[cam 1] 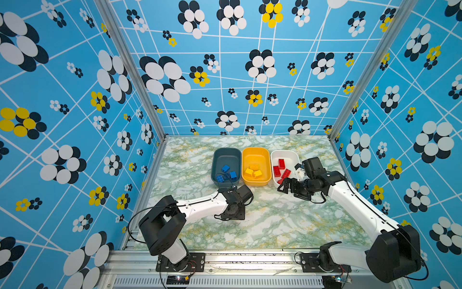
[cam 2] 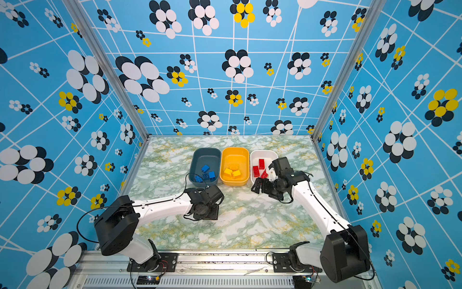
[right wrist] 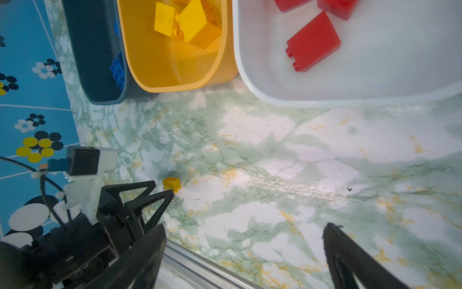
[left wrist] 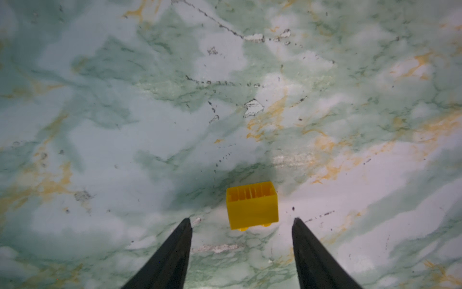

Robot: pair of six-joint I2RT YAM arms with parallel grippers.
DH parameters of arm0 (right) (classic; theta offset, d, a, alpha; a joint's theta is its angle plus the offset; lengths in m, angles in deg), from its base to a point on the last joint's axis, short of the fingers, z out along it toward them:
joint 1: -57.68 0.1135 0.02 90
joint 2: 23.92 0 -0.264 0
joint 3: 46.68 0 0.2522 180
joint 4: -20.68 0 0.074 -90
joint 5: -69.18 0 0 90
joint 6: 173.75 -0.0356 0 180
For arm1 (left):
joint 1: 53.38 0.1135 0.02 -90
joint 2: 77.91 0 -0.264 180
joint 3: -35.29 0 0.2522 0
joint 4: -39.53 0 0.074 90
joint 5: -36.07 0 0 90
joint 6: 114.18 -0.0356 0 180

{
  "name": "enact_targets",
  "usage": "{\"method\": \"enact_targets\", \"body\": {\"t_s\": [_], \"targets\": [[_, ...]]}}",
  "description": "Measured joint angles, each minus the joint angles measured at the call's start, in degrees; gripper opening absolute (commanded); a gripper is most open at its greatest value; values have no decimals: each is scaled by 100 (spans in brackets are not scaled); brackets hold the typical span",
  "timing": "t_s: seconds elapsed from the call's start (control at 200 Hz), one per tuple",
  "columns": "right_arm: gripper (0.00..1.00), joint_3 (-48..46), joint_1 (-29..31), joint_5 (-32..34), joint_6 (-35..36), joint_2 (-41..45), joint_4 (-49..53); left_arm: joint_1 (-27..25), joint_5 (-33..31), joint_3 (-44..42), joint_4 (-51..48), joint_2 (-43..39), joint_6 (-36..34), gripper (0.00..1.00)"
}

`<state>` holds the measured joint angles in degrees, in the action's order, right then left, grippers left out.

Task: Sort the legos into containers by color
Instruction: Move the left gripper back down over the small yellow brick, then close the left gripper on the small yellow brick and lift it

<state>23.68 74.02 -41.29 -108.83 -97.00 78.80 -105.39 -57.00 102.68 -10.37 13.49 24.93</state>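
Left wrist view had the left gripper (left wrist: 241,218) open and empty, yellow brick (left wrist: 252,205) just ahead between its tips, seemingly tipped over, right gripper (cam 1: 283,185) farther off.

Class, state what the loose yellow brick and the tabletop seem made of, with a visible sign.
Yellow brick: likely moulded plastic, smooth and evenly coloured; hollow ribbed underside shows. Tabletop: probably printed marble-look film, glossy; scratches and chips show white beneath.
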Motion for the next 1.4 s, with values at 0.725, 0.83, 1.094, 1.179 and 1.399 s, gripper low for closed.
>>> {"method": "enact_targets", "body": {"t_s": [0.725, 0.83, 1.094, 1.179, 1.399], "targets": [[99, -136, 15, 42, -48, 367, 164, -57, 0, 138, 155, 459, 39, 48], [99, -138, 15, 44, -66, 367, 166, -57, 2, 175, 188, 492, 20, 44], [99, -140, 15, 46, -111, 367, 166, -57, -2, 229, 116, 492, -66, 34], [99, -162, 15, 46, -131, 369, 162, -50, -4, 302, 28, 485, -74, 32], [99, -203, 17, 46, -184, 385, 151, 20, -98, 752, -260, 372, -243, 31]]}}
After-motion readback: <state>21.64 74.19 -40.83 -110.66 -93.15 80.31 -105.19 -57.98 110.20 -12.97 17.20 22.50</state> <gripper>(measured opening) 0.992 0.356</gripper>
